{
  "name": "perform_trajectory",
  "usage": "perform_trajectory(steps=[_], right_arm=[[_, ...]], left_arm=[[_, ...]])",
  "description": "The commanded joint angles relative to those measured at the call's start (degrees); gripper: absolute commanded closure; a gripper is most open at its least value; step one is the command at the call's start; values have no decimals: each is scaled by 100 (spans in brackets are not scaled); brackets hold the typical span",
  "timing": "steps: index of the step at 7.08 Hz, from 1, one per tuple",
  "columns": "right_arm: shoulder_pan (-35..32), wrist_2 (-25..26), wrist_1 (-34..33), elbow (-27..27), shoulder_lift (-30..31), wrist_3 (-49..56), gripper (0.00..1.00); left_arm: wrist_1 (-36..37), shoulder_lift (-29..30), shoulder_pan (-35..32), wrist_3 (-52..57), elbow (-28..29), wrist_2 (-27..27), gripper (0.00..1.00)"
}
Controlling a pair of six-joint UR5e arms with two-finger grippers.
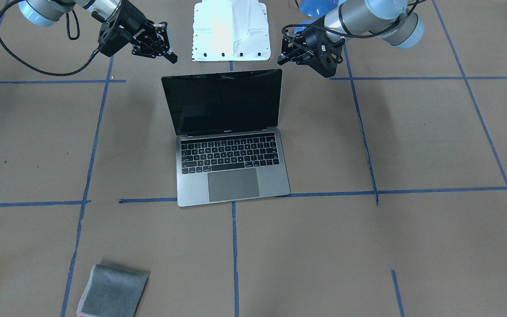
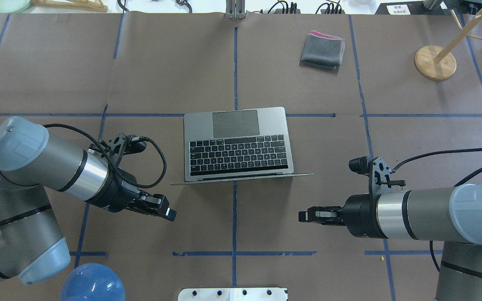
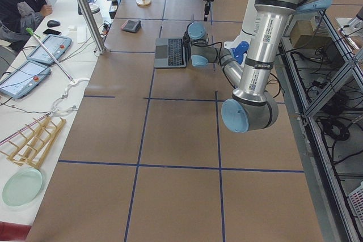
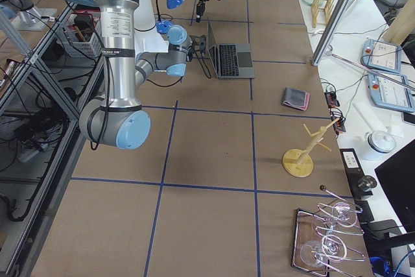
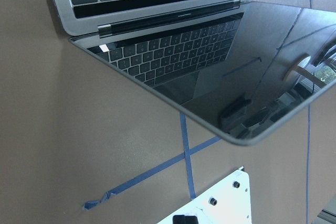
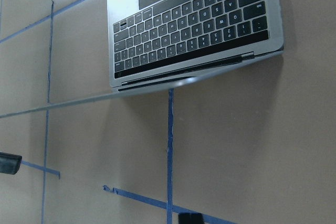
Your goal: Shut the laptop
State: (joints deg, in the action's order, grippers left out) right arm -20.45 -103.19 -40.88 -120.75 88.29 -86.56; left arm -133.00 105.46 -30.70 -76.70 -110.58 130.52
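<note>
Two black grippers, left gripper [image 2: 170, 214] and right gripper [image 2: 303, 216], jaws together, hover behind the thin space-grey metal laptop [image 2: 237, 144]. Best push its lid [image 1: 223, 102] forward slowly.

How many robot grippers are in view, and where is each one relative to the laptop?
2. The left gripper hangs behind the open laptop's screen, off its left corner; the right gripper off its right corner. Neither touches it. None seems hidden.
</note>
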Motion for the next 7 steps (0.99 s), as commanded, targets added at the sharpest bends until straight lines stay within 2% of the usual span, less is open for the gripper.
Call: perform_trajectory(steps=[1,4,7], right_arm=[[-213,106,-234,17,-66,-1,100],[-468,106,-420,34,-163,8,100],[-714,88,-1401,34,-793,8,100]], left_arm=[[-7,168,3,-169,1,-394,100],[-16,194,-58,-310,10,-721,100],[28,265,-339,-319,10,-712,100]])
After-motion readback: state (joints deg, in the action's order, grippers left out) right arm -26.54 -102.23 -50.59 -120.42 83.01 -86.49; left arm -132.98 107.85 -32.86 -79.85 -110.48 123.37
